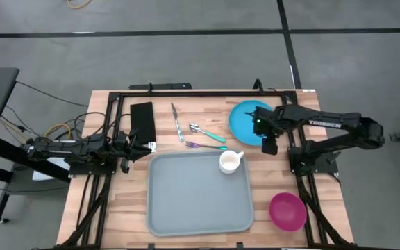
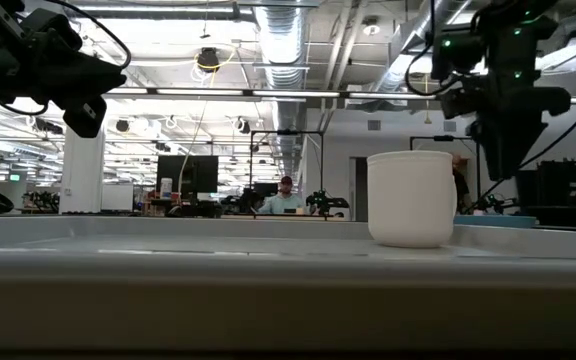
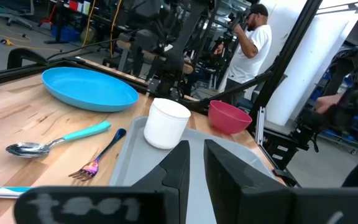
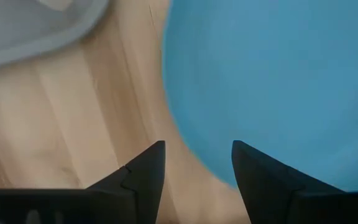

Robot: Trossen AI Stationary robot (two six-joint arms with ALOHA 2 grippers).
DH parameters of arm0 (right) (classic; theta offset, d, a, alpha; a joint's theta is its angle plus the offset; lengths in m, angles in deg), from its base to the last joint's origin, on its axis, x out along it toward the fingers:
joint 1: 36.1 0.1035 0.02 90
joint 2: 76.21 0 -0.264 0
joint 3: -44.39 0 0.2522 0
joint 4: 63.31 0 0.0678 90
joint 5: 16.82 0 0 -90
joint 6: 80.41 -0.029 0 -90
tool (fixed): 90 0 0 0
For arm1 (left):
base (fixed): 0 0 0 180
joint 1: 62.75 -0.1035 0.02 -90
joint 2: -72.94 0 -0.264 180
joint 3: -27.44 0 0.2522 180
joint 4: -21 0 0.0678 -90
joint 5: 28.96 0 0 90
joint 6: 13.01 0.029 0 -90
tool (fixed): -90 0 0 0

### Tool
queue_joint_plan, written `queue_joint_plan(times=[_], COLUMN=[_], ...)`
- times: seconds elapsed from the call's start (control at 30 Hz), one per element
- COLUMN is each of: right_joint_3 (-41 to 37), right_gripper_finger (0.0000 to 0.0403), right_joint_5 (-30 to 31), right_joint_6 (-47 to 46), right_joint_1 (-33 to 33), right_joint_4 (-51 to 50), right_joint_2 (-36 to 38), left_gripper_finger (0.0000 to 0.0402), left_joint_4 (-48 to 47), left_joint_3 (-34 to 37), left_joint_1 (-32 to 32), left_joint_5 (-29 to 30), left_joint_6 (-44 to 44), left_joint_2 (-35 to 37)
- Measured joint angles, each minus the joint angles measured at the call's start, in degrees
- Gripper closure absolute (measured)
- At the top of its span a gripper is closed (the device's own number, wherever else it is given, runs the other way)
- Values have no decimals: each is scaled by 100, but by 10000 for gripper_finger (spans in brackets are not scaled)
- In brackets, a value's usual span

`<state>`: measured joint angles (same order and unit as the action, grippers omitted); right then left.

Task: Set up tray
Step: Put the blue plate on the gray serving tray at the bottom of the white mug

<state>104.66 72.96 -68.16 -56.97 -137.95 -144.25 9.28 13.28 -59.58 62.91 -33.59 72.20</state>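
Tray [image 1: 193, 198]: flat at the table's [image 1: 96, 208] middle, near edge, ready to be filled; only the cup [image 1: 230, 162] stands in it, at the far right corner.
Right end effector [image 1: 269, 142]: part open and empty, hanging over the near edge of the plate [image 1: 245, 121], just off the tray's far right corner. Looks lined up to pinch the rim, I'd say.
Left end effector [image 1: 141, 147]: narrow gap, nothing in it, waiting beside the tray's far left corner, near the napkin [image 1: 143, 120].
Cutlery: knife [image 1: 176, 120], spoon [image 1: 207, 133] and fork [image 1: 205, 146] lie on bare wood beyond the tray.
Bowl [image 1: 287, 211]: pink, right of the tray, not yet loaded.
Background: a person stands well behind the table.
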Motion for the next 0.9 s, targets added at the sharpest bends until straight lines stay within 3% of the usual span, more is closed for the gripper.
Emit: queue_joint_plan(times=[0.4,0.9], right_joint_3=[2,4], right_gripper_finger=[235,236], right_joint_5=[0,-58], right_joint_6=[40,25], right_joint_1=[175,515], right_joint_4=[897,1136], right_joint_2=[-551,-1078], left_gripper_finger=[365,365], left_joint_4=[-2,-2], left_joint_3=[2,1], left_joint_1=[-2,-1], left_joint_5=[0,0], left_joint_6=[0,0], left_joint_2=[-2,-1])
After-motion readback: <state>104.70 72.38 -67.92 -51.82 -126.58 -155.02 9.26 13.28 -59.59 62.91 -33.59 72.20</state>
